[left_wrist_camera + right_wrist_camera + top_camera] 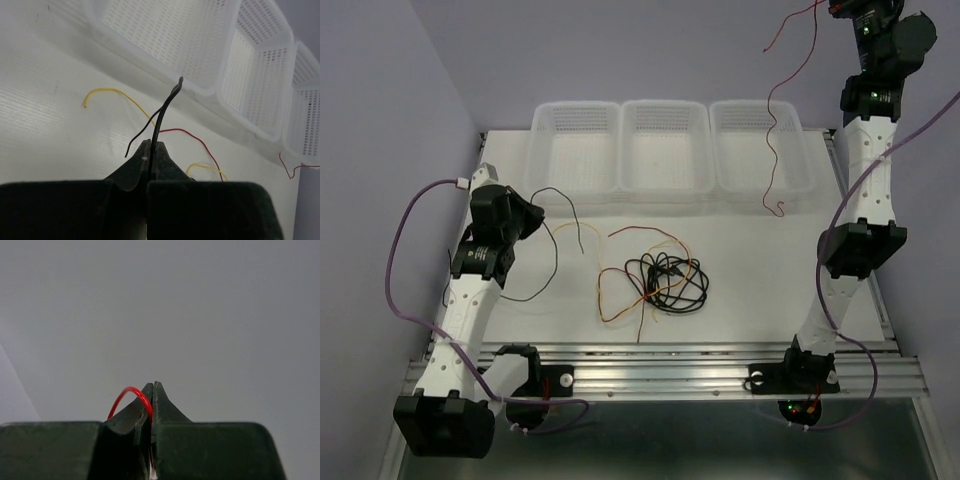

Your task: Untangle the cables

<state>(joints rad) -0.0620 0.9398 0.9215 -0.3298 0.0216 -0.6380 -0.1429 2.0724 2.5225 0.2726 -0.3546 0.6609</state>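
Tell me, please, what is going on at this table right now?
Untangling is under way. The right tool, held high, is shut on a red cable that dangles near the right-hand basket. The left tool, raised over the left side of the table, is shut on a black cable. A knot of black, yellow and red cables lies mid-table.

My left arm (pixel 460 310) and right arm (pixel 870 190): white link shells between black joint housings, on black bases (pixel 445 425). A thick purple cable (pixel 389 262) loops from each. I note green and red lights at the right base (pixel 805 373). Gripper fingers (pixel 131 174): dark, tapered, matte.
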